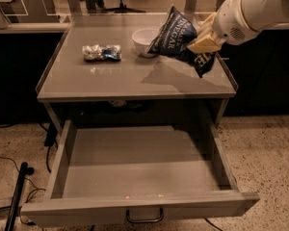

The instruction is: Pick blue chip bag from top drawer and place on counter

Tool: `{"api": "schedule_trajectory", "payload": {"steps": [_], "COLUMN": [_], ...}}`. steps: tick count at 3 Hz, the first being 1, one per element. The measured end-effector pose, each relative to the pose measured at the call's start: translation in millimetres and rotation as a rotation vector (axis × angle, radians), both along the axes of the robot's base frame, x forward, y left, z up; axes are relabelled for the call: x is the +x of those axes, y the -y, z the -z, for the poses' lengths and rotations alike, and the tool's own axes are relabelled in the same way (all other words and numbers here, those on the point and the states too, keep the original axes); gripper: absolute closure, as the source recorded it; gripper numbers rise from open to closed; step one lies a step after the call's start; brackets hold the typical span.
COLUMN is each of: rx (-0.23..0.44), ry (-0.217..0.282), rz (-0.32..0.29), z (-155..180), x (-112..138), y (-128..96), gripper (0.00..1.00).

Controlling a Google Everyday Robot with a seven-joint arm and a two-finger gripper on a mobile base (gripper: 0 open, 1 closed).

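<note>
Holding: my gripper [201,42] has its fingers [207,36] clamped on the right side of the blue chip bag [176,32].
Bag position: I see it tilted over the right rear of the table [135,83], just beside the white bowl [144,40].
Drawer: the top drawer [135,174] stands pulled out below the table's front.
Packet: the silver packet [102,53] lies left of the bowl.

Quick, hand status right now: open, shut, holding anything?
Hand: shut on the dark navy crinkled foil chip bag, holding it in the air above the right side of the flat grey counter.
</note>
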State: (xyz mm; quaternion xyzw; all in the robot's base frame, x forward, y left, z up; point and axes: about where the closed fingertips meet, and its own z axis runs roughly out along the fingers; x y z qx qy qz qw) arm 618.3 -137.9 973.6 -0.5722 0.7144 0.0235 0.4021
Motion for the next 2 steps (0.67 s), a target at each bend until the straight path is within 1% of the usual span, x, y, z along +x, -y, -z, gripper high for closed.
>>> {"api": "schedule_trajectory", "payload": {"steps": [1,2], "rx": [0.019,0.038], "ry": [-0.014,-0.041], "rz": [0.024,0.066], "z": [14,40], "x": [13,30], "y": [5,15], "gripper": [1.00,1.00]}}
